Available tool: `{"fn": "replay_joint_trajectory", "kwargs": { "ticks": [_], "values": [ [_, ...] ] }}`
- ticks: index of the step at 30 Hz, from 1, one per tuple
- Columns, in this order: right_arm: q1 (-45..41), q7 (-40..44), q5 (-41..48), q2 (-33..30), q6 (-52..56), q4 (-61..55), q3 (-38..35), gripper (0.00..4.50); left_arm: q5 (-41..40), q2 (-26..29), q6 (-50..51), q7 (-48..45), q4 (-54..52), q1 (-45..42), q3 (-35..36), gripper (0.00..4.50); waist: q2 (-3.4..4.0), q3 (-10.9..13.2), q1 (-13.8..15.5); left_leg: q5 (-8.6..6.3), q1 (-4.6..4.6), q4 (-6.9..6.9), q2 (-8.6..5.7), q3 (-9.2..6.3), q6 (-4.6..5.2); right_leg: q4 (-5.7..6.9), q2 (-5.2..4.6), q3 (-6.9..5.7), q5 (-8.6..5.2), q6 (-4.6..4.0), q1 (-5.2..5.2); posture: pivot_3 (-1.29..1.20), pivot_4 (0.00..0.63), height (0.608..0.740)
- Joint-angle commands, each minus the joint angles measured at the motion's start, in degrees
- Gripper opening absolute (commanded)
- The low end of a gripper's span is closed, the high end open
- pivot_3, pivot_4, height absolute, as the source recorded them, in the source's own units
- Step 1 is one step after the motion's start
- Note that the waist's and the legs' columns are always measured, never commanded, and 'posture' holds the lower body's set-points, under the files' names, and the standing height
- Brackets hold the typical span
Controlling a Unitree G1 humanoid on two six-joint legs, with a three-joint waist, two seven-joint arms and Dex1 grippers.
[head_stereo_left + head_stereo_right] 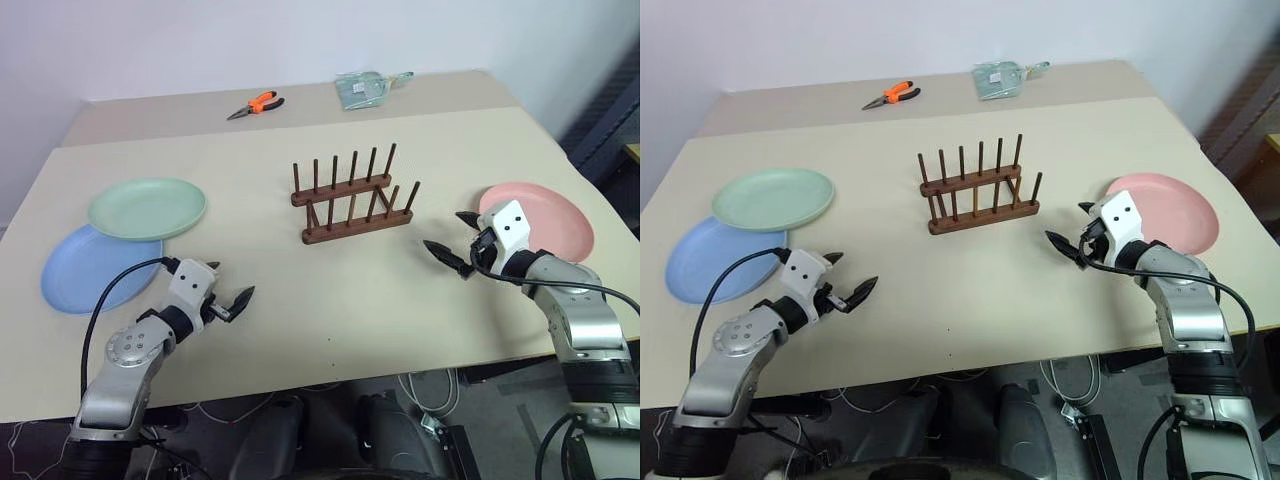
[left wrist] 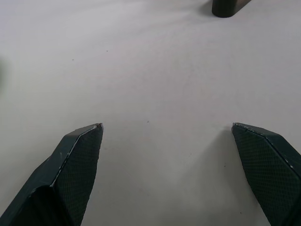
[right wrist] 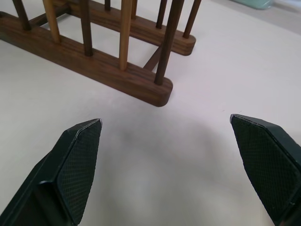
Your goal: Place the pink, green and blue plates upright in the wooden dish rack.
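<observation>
The rack (image 1: 352,197) stands mid-surface and serves as the landmark here.

Far left of it lies the blue plate (image 1: 85,270), round, smooth and shallow, flat on the surface (image 1: 300,300). The green plate (image 1: 147,207), same shape, rests with its near rim overlapping the blue one's far edge, also well left of the rack.

Nearer than the plates and left of the rack, the left arm reaches forward with its forearm low over the surface; the left gripper (image 1: 228,290) points toward the right and slightly down, its jaws spread wide with nothing between them. In the left wrist view the black fingers (image 2: 75,165) are tapered wedges with a fine cross-hatched texture, over bare matte cloth.

Behind the rack, to its left, orange-handled pliers (image 1: 256,104) lie on the far strip of the surface; behind it and slightly to the right sits a clear packet (image 1: 362,88) with pale green contents.

The rack itself is dark wood with visible grain: two parallel base rails with rounded ends, each carrying a row of upright round pegs. No plate stands in it.

Right of the rack, the right arm comes in bent at the elbow; the right gripper (image 1: 452,243) points left toward the rack's end, jaws wide apart and empty. The pink plate (image 1: 545,220) lies flat further right, just behind that wrist.
</observation>
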Motion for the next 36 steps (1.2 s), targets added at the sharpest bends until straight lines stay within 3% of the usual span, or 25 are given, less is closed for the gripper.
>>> {"fn": "replay_joint_trajectory", "kwargs": {
  "ticks": [1,8,14,19,23,30,33,36],
  "values": [
    [-0.73,-0.76,-0.28,-0.22,-1.17,-1.92,-0.95,4.50,0.88,0.64,-0.59,-0.07,0.94,-0.51,-0.44,4.48,0.00,0.00,0.05,0.00,0.00,0.00,0.00,0.00,0.00,0.00,0.00,0.00,0.00,0.00,0.00,0.00,0.150,0.729],
    [-1.41,-1.49,-0.93,0.52,-1.25,-2.71,-0.12,4.50,-0.31,1.12,-0.56,-2.33,1.42,-2.23,-1.32,4.48,0.00,0.00,0.09,0.00,0.00,0.01,0.00,0.00,0.00,0.00,0.00,-0.01,0.00,-0.01,0.01,0.00,0.150,0.729],
    [1.72,0.19,0.44,1.37,2.82,-7.55,2.03,4.50,-0.75,0.23,0.30,-7.74,6.68,-10.69,-6.76,4.48,0.00,0.00,0.25,0.00,-0.02,0.03,0.00,-0.01,0.00,-0.01,0.00,-0.02,0.01,0.01,0.01,0.00,0.150,0.729],
    [4.30,-3.05,-1.13,4.15,3.11,-11.90,3.52,4.50,2.07,-2.67,-2.90,-12.43,19.67,-22.80,-13.43,4.48,-0.02,0.01,0.14,0.01,-0.04,0.08,-0.02,-0.04,0.00,-0.01,0.02,-0.06,0.06,0.11,0.01,0.00,0.150,0.729],
    [7.72,-7.27,-2.48,5.89,3.66,-17.90,3.56,4.50,3.80,-7.39,-6.77,-14.20,36.60,-34.76,-15.77,4.48,-0.02,0.00,0.31,0.02,-0.04,0.04,-0.03,-0.06,0.00,0.01,0.02,-0.07,0.07,0.12,-0.03,0.00,0.150,0.729],
    [12.52,-10.19,-2.81,5.80,5.11,-22.97,1.85,4.50,6.73,-11.61,-15.33,-16.54,53.97,-43.21,-17.04,4.48,-0.07,-0.04,0.16,0.02,-0.03,0.08,-0.06,-0.08,0.01,-0.01,0.00,-0.09,0.07,0.15,0.04,0.00,0.150,0.729],
    [13.15,-10.60,-2.87,5.55,5.20,-23.53,1.39,4.50,6.56,-12.18,-17.05,-17.67,56.00,-43.64,-16.59,3.64,-0.07,-0.07,0.20,0.02,-0.02,0.09,-0.06,-0.08,0.01,0.01,0.00,-0.10,0.07,0.15,0.05,0.00,0.150,0.729],
    [13.66,-10.51,-3.05,5.23,5.21,-23.67,1.03,4.50,6.54,-12.09,-17.96,-18.73,56.12,-43.31,-16.31,2.18,-0.11,-0.09,0.13,0.02,-0.02,0.12,-0.06,-0.08,0.01,0.01,0.00,-0.10,0.07,0.15,0.07,0.00,0.150,0.729]
  ]
}}
